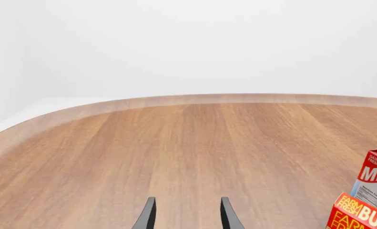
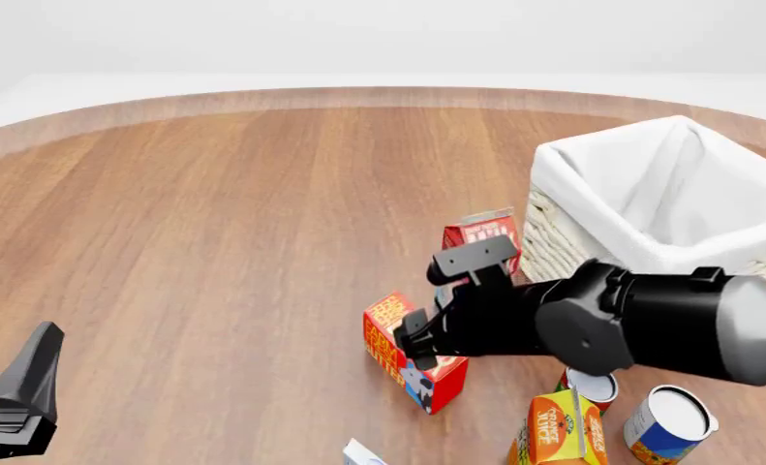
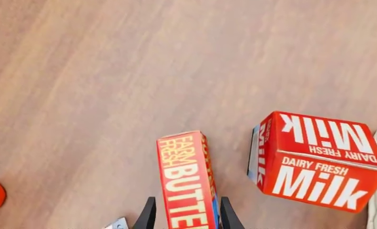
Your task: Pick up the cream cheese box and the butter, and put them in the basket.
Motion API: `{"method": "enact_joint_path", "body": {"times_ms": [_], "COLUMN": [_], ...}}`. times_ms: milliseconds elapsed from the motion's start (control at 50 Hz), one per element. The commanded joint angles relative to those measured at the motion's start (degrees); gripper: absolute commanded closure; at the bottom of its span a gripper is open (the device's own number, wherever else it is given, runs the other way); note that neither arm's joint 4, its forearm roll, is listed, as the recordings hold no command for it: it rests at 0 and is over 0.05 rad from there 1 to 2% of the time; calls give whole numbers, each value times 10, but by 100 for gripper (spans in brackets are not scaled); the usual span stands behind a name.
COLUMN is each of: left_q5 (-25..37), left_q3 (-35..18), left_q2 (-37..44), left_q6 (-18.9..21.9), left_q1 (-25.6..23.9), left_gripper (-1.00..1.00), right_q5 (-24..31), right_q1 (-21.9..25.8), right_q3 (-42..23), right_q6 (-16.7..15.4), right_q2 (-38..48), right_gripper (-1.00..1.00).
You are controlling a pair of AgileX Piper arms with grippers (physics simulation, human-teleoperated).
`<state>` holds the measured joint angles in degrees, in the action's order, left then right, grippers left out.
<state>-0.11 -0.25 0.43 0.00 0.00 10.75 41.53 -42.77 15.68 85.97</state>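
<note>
From the front camera I see my left gripper (image 2: 21,387) low at the near left edge of the table (image 2: 228,242), well apart from everything else; its wrist camera shows the two finger tips (image 1: 148,214) spread with bare wood between them, pinching nothing, and only the corners of the butter (image 1: 357,214) and the milk carton (image 1: 374,179) at the far side of that picture; moving right, a small pale corner, white with light blue, pokes up at the bottom edge of the front view, which I take for the cream cheese box (image 2: 363,452), lying on the table just this side of the butter; I cannot make out more of it; next comes the butter (image 2: 402,354) itself, lying on its long side on the wood, with my right gripper (image 2: 415,351) down over it; the right wrist camera shows its fingers (image 3: 147,214) either side of the butter (image 3: 185,181), standing close against its long faces, though I cannot tell whether they truly press it; just behind sits the milk carton (image 2: 483,234), upright, close beside the basket (image 2: 564,228); the basket stands at the far right, its white liner folded over the rim; nearer me on the right stand the juice carton (image 2: 561,431) and two closed cans (image 2: 667,421)
</note>
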Motion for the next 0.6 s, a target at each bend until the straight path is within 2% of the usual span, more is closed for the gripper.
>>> {"method": "enact_joint_path", "body": {"times_ms": [20,260,400,600], "left_q5": [0,0,0,0], "left_q3": [0,0,0,0], "left_q2": [0,0,0,0], "left_q6": [0,0,0,0], "left_q1": [0,0,0,0], "left_gripper": [-100,-100,-100,-100], "right_q5": [-4,-4,-22,-16], "right_q1": [2,4,12,4], "right_q3": [7,8,20,15], "right_q6": [6,4,12,2], "right_q2": [7,15,32,35], "right_gripper": [-100,-100,-100,-100]}}
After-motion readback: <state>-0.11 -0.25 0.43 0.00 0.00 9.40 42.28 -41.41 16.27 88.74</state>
